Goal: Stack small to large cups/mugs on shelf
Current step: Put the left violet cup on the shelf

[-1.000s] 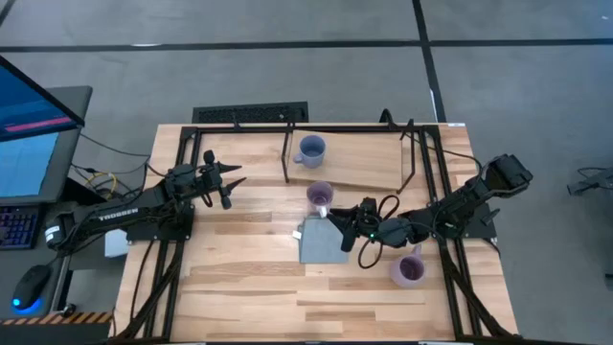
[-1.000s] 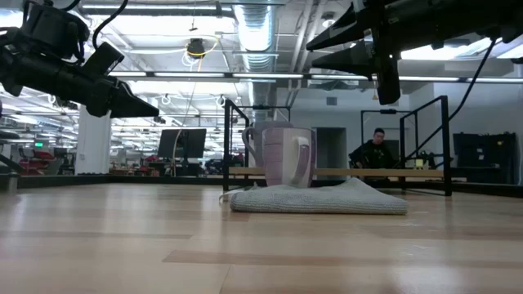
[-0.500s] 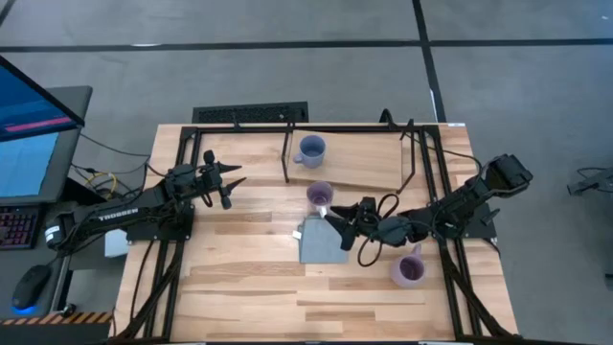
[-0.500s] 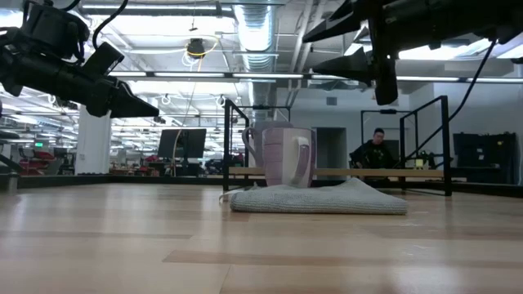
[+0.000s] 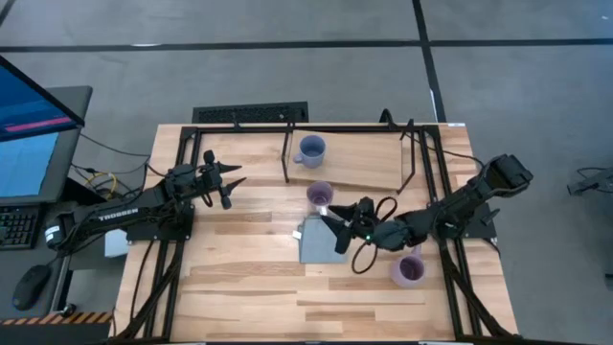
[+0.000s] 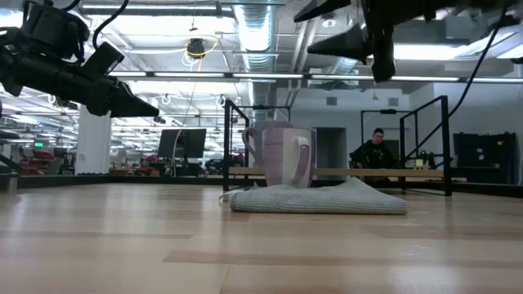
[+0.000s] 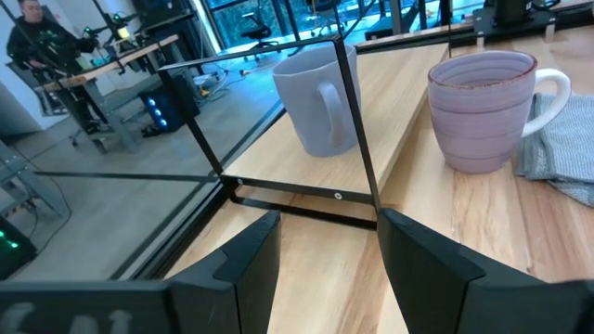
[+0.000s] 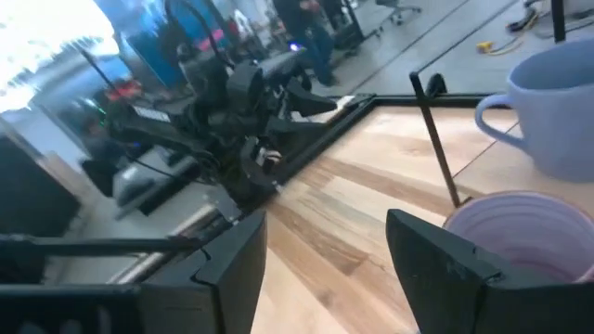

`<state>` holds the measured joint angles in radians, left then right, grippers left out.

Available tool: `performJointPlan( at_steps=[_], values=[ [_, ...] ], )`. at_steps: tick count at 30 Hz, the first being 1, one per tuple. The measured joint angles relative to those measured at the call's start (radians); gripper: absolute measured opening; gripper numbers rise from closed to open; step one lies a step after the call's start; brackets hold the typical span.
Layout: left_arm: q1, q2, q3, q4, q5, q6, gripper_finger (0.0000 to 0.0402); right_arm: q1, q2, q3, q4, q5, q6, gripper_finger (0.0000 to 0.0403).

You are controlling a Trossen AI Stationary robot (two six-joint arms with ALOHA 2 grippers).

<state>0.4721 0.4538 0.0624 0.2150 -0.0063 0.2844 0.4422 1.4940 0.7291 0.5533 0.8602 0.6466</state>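
The blue mug (image 5: 309, 149) stands upright on the shelf (image 5: 362, 169), a light board in a black rod frame at the table's far side. One purple mug (image 5: 319, 196) stands on the table just in front of the shelf, at the far edge of a grey cloth (image 5: 318, 244). The second purple mug (image 5: 409, 270) stands near the right edge. My right gripper (image 5: 332, 230) hovers open above the cloth, just on the near side of the first purple mug (image 8: 520, 232). My left gripper (image 5: 233, 187) waits open and raised to the left of the shelf.
The shelf's black rods (image 7: 357, 130) stand between my left gripper and the blue mug (image 7: 316, 102). The cloth (image 6: 319, 198) lies flat beside the purple mug (image 6: 286, 155). A keyboard (image 5: 251, 114) sits beyond the far edge. A person (image 6: 374, 151) sits in the room behind.
My right gripper has risen a little above the cloth and stayed open. The mugs and the cloth have kept their places.
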Motion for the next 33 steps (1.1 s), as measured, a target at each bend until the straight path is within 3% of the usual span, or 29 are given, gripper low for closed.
performJointPlan(
  at_steps=[6,11,23,28,33],
  values=[
    [0.0,0.0,0.0,0.0,0.0,0.0,0.0174,0.048,-0.001,0.15,-0.303,0.097,0.061,0.0244],
    [0.0,0.0,0.0,-0.001,0.0,-0.007,0.0174,0.063,-0.001,0.174,-0.413,0.165,0.155,0.0244],
    [0.0,0.0,0.0,-0.007,0.0,-0.009,0.0174,0.053,0.247,0.256,-0.44,0.165,0.316,0.0244],
    [0.0,0.0,0.0,-0.007,0.002,-0.009,0.0174,0.046,0.31,0.346,-0.587,0.17,0.327,0.0244],
    [0.0,0.0,0.0,-0.013,0.002,-0.009,0.0174,0.02,0.363,0.416,-0.807,0.159,0.475,0.0244]
  ],
)
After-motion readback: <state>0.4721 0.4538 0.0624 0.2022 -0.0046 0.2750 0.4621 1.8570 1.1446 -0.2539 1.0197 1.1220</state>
